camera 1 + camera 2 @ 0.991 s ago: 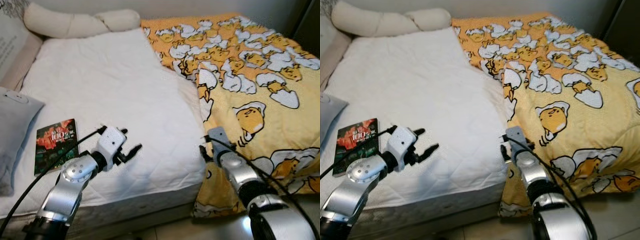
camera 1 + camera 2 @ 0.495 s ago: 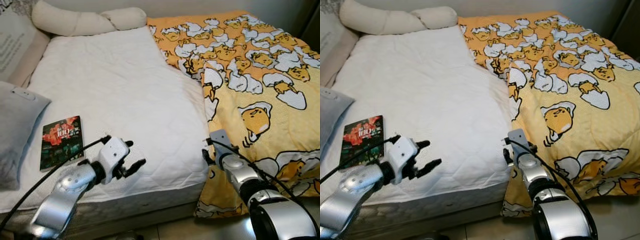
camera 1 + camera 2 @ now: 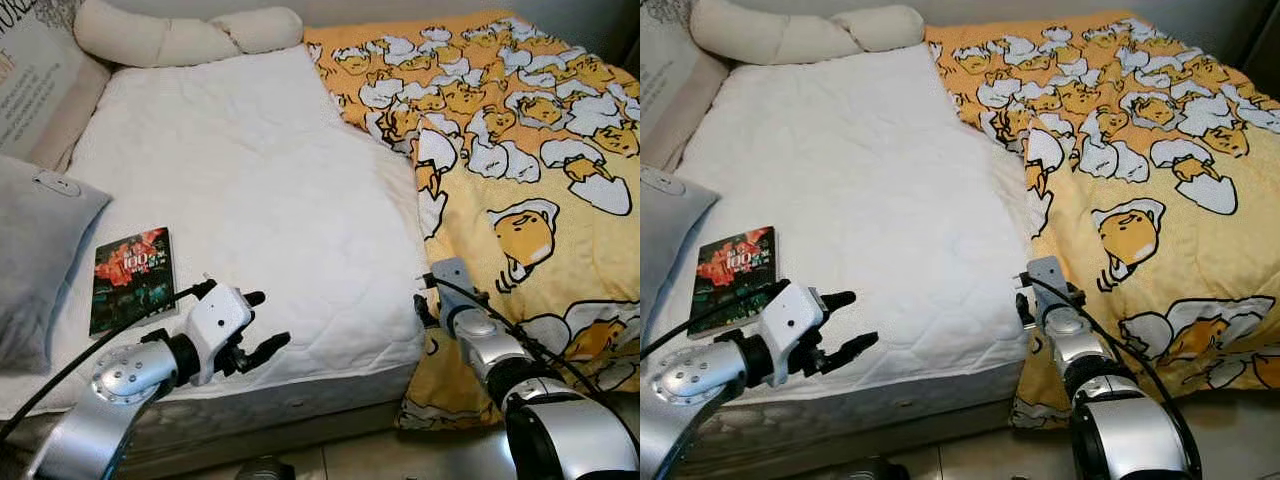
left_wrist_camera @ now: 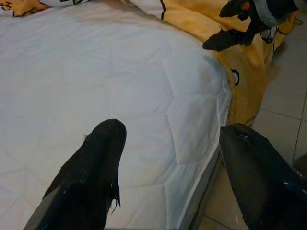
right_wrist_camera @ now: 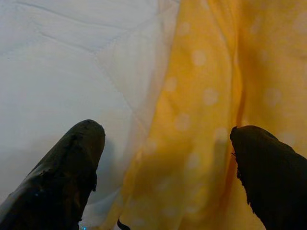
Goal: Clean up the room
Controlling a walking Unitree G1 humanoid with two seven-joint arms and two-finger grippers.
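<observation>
White mattress (image 3: 250,190), yellow patterned blanket (image 3: 520,150), book (image 3: 131,277).

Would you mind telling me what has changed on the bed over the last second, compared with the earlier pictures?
Mostly the camera shifted, so the scene slid in the frame. The left gripper has eased toward the near edge of the mattress, fingers open, holding nothing. The right gripper stays at the yellow blanket's edge, open. The book, grey pillow and blanket lie as before.
</observation>
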